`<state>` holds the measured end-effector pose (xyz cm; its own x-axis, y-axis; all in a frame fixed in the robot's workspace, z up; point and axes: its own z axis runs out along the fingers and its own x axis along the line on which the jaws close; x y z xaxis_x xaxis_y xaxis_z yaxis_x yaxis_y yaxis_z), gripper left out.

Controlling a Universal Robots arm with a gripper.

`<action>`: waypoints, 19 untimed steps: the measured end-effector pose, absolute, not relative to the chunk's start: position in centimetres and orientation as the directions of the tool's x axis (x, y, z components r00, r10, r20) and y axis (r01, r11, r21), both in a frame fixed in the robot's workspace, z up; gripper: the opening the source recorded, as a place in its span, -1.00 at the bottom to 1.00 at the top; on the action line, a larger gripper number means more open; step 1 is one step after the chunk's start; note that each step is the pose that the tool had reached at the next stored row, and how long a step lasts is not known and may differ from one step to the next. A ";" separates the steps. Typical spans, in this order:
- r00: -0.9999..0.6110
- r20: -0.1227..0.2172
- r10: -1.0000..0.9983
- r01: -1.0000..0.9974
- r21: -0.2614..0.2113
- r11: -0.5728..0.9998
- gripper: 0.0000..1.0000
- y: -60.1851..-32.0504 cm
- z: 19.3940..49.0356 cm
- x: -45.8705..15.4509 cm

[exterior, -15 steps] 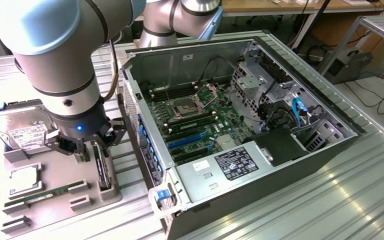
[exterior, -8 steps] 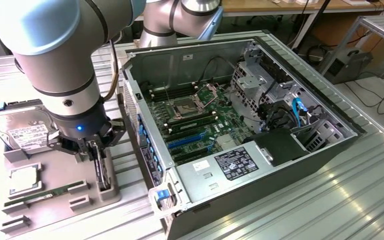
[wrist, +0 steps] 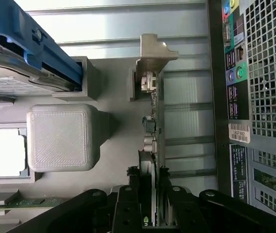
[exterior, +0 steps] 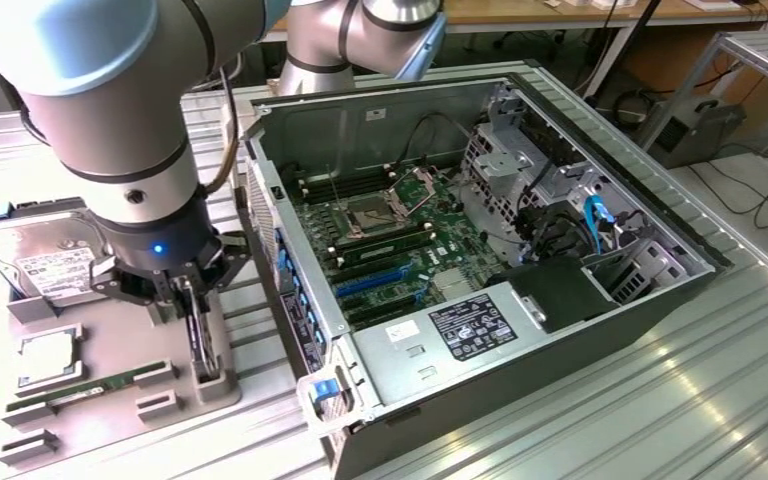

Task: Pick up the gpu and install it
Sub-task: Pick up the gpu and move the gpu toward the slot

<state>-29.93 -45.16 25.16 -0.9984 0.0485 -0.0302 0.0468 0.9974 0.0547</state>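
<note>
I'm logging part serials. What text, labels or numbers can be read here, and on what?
White label on the hard drive: too small to read.
Black sticker on the power supply: too small to read.
White barcode sticker on the case back: blurred, unreadable.

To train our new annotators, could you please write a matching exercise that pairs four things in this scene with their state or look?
Things:
1. gpu
2. hard drive
3. memory stick
4. computer case

States:
A. lying flat, white label facing up
B. standing on edge in a grey holder
C. open on its side, motherboard exposed
D. narrow, green, lying flat

Pairs: 1-B, 2-A, 3-D, 4-C
</note>
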 end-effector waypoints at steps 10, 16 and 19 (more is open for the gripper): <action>-0.999 -0.030 0.027 0.026 0.055 0.998 -0.47 -45.3 29.7 -29.5; -0.999 -0.030 0.026 0.025 0.055 0.998 -0.47 -45.6 32.6 -29.2; -0.999 -0.030 0.026 0.024 0.055 0.998 -0.47 -45.7 34.0 -29.0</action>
